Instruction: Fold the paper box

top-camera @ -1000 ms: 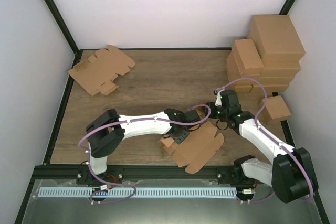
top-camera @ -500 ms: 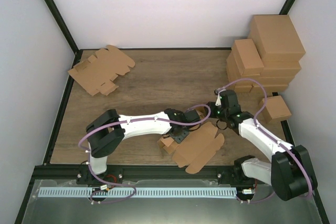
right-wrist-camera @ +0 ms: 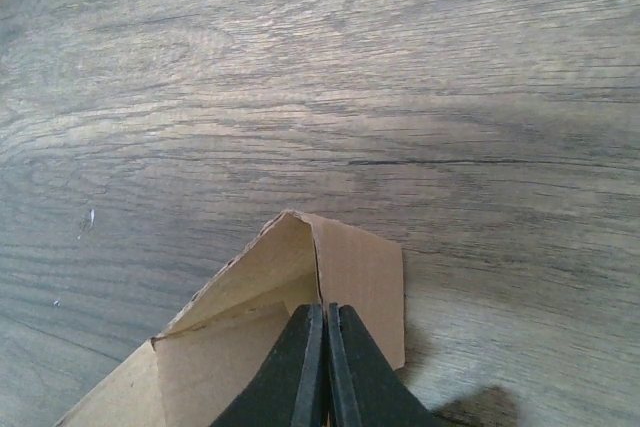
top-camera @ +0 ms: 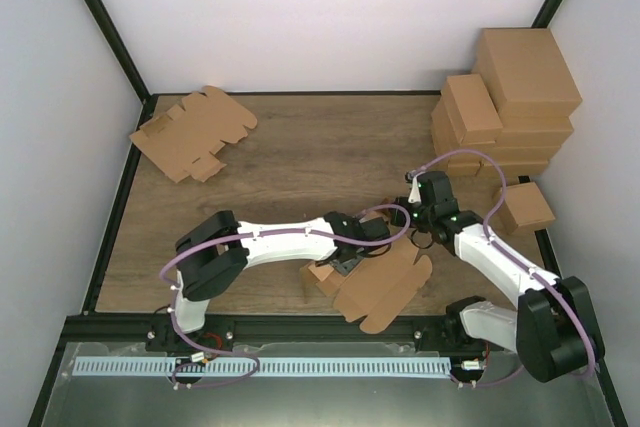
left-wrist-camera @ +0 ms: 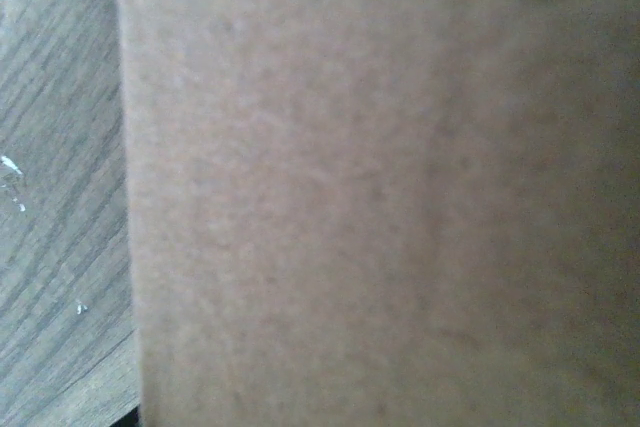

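Right claw [top-camera: 416, 237]: pressed together, pinching the raised crease of a corner flap on the paper box [top-camera: 385, 287]. Right wrist view: both black fingers [right-wrist-camera: 300, 367] meet with only a hairline between them, and the crease runs straight into that line at the claw tip [right-wrist-camera: 322, 312]. One face of the flap [right-wrist-camera: 350, 267] stands raised off the worktop [right-wrist-camera: 300, 77] to the claw's right. The other face slopes up on its left.

Left claw [top-camera: 347, 257]: cannot tell whether it is spread or closed. Its wrist camera is filled with blurred brown card [left-wrist-camera: 380, 187], no fingers visible, and only a strip of wood worktop [left-wrist-camera: 55, 197] at the left edge. From above, the claw sits down on the box's left end, where a small folded section sticks up.

Box position: on the worktop [top-camera: 280, 162] at the near edge, between the two claws. It touches both, with its flat panel and scalloped tabs spreading out on the near side of the right claw. It is partly formed, mostly still flat.

Other items:
- A notched flat blank [top-camera: 193, 132], well apart from the left claw, in the far-left corner.
- Stacked closed cartons [top-camera: 510, 97], beyond the right claw, in the far-right corner.
- One small carton [top-camera: 525, 207] near the right claw, on its outer side, not touching.
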### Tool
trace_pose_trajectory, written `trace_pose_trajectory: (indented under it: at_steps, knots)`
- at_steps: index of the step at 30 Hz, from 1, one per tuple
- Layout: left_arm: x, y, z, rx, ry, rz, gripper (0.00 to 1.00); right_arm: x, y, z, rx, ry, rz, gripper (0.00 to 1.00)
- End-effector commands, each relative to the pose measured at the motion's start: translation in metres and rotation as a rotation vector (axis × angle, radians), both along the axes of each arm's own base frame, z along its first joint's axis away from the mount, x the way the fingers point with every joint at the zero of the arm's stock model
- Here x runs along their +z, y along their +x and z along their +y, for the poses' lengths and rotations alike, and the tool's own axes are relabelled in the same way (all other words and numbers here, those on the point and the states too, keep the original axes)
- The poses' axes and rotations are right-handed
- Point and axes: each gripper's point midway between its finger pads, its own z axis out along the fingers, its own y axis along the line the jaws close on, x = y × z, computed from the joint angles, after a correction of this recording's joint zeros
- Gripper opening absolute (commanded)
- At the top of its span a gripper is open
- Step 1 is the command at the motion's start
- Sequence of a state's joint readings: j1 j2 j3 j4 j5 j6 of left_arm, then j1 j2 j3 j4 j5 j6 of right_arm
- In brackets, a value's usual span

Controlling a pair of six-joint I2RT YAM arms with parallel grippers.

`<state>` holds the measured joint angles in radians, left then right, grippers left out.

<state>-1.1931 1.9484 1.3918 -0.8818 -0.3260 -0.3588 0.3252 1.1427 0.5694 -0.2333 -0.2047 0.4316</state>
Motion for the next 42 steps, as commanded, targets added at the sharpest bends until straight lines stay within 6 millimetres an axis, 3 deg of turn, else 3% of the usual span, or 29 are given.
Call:
trace_pose_trajectory:
  at_steps: [1,12,22,27,34,42]
  knots:
    - [0.0,0.006,0.003,0.034,0.047,-0.048,0.34,0.007,-0.005,-0.001,-0.037,-0.007,0.043,0.02]
    - [0.01,0.028,0.026,0.081,0.187,-0.189,0.35,0.011,-0.001,-0.009,-0.095,-0.154,0.095,0.01]
    - [0.012,0.037,0.021,0.071,0.198,-0.2,0.37,0.005,-0.023,0.028,-0.017,0.034,0.172,0.01]
    - [0.02,0.035,0.018,0.061,0.179,-0.216,0.37,0.013,-0.026,0.029,-0.026,0.04,0.153,0.01]
    - [0.018,0.036,0.018,0.061,0.182,-0.226,0.38,0.04,-0.012,0.031,-0.065,0.051,0.132,0.01]
    - [0.018,0.035,0.017,0.069,0.163,-0.221,0.38,0.038,-0.029,0.049,-0.037,0.206,0.198,0.02]
